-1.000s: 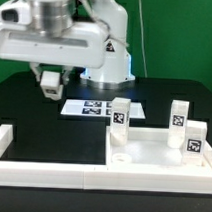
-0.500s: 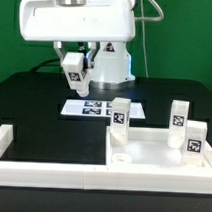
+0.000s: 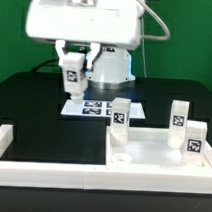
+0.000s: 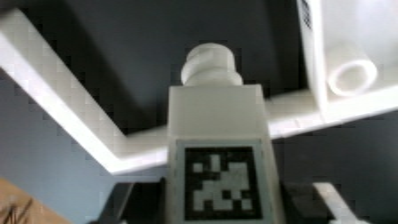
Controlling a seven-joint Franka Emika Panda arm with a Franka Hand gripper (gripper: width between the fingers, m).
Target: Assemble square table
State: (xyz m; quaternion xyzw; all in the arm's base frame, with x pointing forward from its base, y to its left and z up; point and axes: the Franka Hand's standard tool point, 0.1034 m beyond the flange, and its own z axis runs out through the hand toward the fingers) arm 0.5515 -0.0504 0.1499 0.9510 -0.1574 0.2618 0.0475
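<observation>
The square table slab (image 3: pixel 152 156) lies rim-up at the exterior view's front right. Three white tagged legs stand upright on it: one at its back left (image 3: pixel 120 113), one at its back right (image 3: pixel 179 114) and one at its right edge (image 3: pixel 195 138). My gripper (image 3: pixel 73 69) hangs above the table, behind and to the left of the slab, shut on the fourth leg (image 3: pixel 71 80). In the wrist view that leg (image 4: pixel 219 140) fills the middle, tag facing the camera, between my fingers (image 4: pixel 130 203). Beyond its tip shows a corner of the slab with a round hole (image 4: pixel 350 75).
The marker board (image 3: pixel 99 107) lies flat behind the slab, under my gripper. A long low white border rail (image 3: pixel 41 172) runs along the front and up the left side; it also shows in the wrist view (image 4: pixel 71 95). The tabletop is black.
My gripper has moved toward the exterior view's right with the leg in it, from the left of the marker board to above its left end. The slab and its three legs have not moved.
</observation>
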